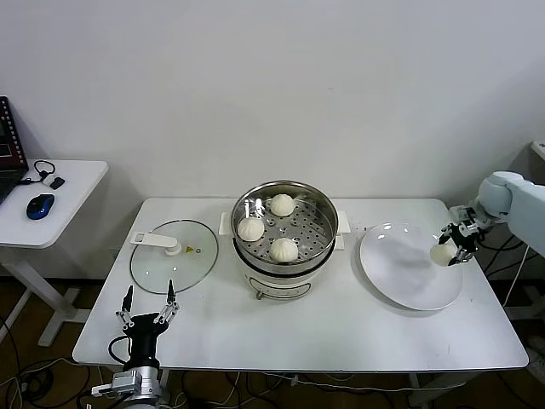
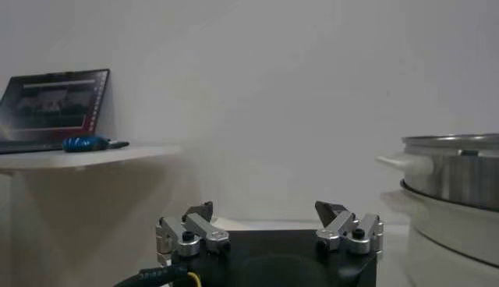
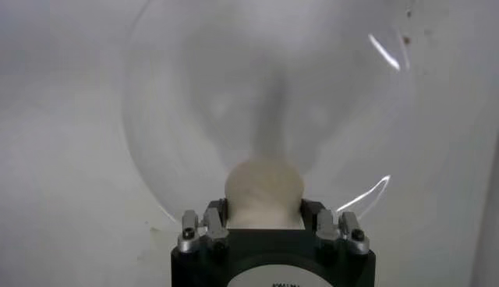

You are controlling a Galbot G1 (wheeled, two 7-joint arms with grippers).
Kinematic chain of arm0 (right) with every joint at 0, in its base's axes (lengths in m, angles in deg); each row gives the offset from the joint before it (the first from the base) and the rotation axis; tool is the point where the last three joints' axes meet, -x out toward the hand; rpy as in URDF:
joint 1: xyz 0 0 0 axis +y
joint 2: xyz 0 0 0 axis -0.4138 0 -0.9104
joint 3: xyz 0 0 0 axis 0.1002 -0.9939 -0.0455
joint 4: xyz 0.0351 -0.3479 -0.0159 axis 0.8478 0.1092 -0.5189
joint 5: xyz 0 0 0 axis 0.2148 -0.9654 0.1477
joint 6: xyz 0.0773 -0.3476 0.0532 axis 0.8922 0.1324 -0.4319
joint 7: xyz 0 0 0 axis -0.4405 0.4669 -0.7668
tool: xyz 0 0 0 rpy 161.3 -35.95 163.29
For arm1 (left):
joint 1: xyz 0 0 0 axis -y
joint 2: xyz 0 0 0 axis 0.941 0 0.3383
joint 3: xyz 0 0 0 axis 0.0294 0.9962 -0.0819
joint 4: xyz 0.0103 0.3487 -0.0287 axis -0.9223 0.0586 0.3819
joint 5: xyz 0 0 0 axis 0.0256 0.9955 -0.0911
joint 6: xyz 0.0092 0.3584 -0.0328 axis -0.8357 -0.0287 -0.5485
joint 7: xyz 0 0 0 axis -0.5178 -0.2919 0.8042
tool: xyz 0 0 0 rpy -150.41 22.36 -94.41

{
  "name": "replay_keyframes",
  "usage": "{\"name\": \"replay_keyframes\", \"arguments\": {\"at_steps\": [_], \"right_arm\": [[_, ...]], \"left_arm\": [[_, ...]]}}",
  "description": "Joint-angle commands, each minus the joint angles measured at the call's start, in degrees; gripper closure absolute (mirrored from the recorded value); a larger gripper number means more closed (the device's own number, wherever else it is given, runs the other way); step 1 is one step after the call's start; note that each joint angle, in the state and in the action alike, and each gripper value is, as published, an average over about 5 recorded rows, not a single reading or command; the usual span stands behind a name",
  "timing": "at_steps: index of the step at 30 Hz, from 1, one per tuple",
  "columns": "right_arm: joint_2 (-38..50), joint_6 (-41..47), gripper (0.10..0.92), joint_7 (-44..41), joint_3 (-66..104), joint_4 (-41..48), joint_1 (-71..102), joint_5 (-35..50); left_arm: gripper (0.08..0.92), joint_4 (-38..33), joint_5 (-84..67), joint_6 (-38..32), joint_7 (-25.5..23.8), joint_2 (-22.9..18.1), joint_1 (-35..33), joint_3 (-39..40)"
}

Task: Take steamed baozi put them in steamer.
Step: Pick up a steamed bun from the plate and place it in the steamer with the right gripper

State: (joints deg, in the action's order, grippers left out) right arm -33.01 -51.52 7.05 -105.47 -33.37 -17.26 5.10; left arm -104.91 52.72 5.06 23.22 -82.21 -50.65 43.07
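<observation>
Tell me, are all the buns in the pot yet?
Almost! Three baozi already sit on the holed tray of the steamer. The right gripper has its jaws shut on the last baozi over the white plate. Only that bun is left. The left gripper waits, open, beside the glass lid.

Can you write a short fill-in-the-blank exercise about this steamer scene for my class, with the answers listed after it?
1. The steamer already holds ___ baozi.
2. The right gripper is closed on one ___ above the white plate.
3. The glass lid lies on the table on the steamer's ___ side.
4. The left gripper near the table's front edge is ___.

Answers: three; baozi; left; open
</observation>
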Motion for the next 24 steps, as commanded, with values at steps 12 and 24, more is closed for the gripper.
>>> {"name": "replay_keyframes", "arguments": {"at_steps": [12,24], "right_arm": [[-6.08,18.22,0.406,10.75,-39.06,-42.52,-51.80,38.58],[-14.34,23.62,0.406,16.48,-28.82,-42.32,-43.18,42.24]], "left_arm": [[0.177,-2.96,-1.21,2.94,1.26,1.58,-0.41,0.15],[0.177,-3.90,-0.77,2.48,1.32,1.93,-0.64,-0.15]]}}
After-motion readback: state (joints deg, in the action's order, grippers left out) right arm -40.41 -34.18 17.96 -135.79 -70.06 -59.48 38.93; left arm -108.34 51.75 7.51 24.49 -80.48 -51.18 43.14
